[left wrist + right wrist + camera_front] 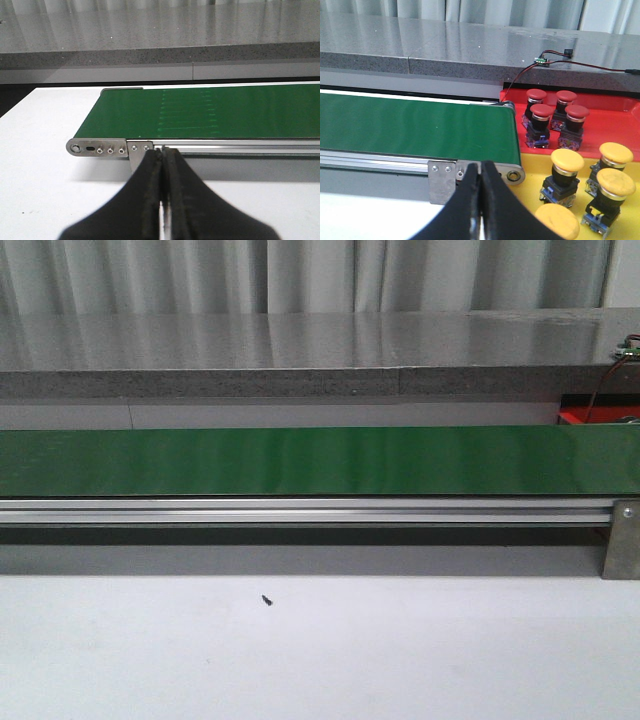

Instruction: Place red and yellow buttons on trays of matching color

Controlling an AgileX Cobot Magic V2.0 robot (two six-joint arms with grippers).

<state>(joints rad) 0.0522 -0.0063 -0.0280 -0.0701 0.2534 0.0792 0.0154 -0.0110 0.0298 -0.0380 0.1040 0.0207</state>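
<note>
Several red buttons with black bodies stand together on the red tray, just past the belt's end. Several yellow buttons stand on the yellow tray beside it. My right gripper is shut and empty, in front of the belt's end roller and apart from both trays. My left gripper is also shut with nothing in it, near the other end of the green conveyor belt. No button lies on the belt. Neither gripper shows in the front view, where only a corner of the red tray appears.
An aluminium rail and steel brackets run along the belt's front. A grey stone counter stands behind it. A small circuit board with red and black wires lies on the counter above the red tray. A tiny black speck marks the white table.
</note>
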